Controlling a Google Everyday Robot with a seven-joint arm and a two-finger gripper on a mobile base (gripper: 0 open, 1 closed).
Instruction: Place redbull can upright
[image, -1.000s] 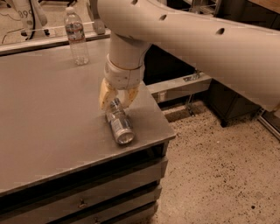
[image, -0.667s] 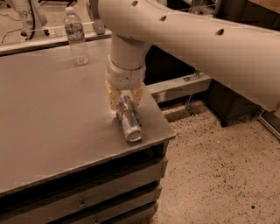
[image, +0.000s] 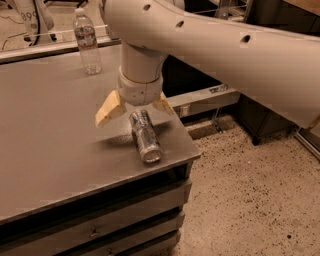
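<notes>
Claw (image: 136, 107) is now opening wide, releasing the can (image: 145, 135); it's lying sideways, risking rolling off the table (image: 50, 150).

Lab or workshop, grey workbench (image: 50, 150) with drawers (image: 100, 227), speckled floor (image: 250, 200) — tool (image: 136, 107) low over its corner

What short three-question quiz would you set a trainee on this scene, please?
1. True or false: the redbull can stands upright on the table.
2. Choose one: the gripper is A) just above the can's far end, fingers spread; B) resting on the floor; C) shut on a cup.
3. Fill in: the water bottle stands near the table's ____ edge.

Key: 1 false, it lies on its side; 2 A; 3 far.
</notes>
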